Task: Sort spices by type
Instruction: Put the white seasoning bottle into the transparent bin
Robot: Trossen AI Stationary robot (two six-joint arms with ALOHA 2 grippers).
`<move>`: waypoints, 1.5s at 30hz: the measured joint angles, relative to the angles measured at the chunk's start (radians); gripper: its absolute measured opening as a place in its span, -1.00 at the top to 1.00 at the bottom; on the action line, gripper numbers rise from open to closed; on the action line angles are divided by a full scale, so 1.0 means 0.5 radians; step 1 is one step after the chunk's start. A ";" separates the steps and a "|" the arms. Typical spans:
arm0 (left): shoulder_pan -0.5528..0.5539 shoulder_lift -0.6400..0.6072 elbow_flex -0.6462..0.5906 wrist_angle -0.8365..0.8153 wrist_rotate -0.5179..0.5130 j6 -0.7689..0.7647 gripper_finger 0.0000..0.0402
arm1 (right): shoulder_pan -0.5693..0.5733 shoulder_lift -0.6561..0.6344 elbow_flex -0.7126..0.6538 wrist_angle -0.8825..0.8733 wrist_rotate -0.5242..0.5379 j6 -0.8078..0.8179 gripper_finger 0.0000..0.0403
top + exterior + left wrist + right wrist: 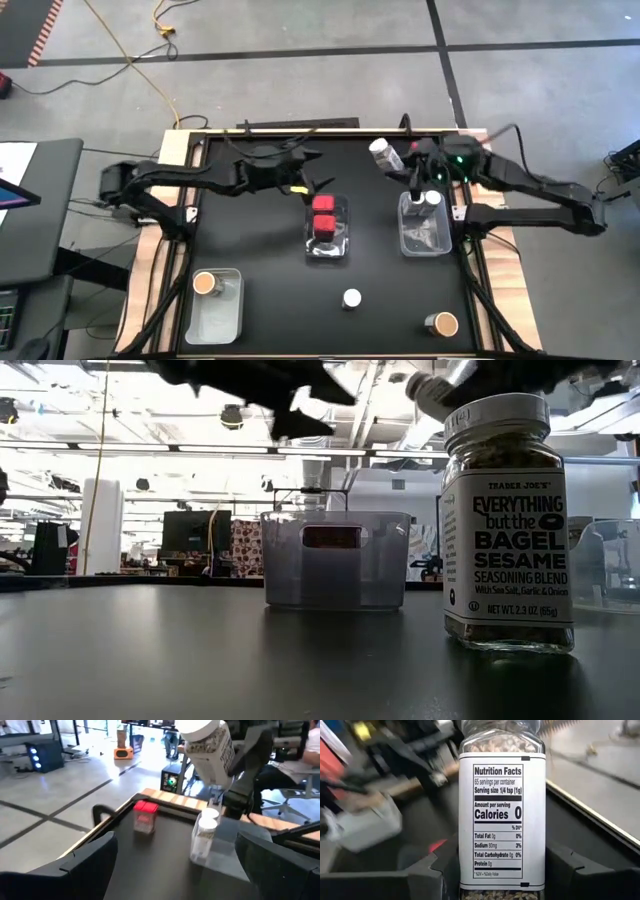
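Right gripper [408, 160] pinches a white-lidded jar [384, 153] aloft at table's 1 o'clock, w/ next move lowering it into the bin [425, 238] below; left gripper [318, 172] moves, spread.

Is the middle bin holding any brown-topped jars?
No: in the high view the middle bin holds only red square-topped containers.

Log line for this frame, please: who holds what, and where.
right tool: shut on white-lidded jar, raised behind right bin | left tool: open, empty, by middle bin | loose: white-lidded jar, tan-lidded jar
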 joint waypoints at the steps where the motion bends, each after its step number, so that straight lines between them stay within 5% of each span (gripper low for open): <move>1: -0.004 0.069 0.078 0.002 0.006 -0.008 -0.93 | 0.012 -0.045 -0.074 0.100 0.000 0.010 -0.07; 10: -0.013 0.690 0.819 0.045 0.398 -0.084 -0.93 | 0.050 -0.159 -0.212 0.326 0.000 -0.052 -0.07; 17: -0.027 0.969 1.168 0.293 0.612 -0.064 -0.93 | 0.052 -0.218 -0.209 0.472 -0.119 -0.061 -0.07; 27: 0.030 0.970 1.190 0.465 0.597 -0.084 -0.93 | 0.050 -0.370 -0.209 0.488 -0.160 -0.113 -0.07; 45: 0.027 0.972 1.190 0.509 0.692 -0.230 -0.93 | 0.064 -0.185 -0.205 0.741 -0.222 -0.112 -0.07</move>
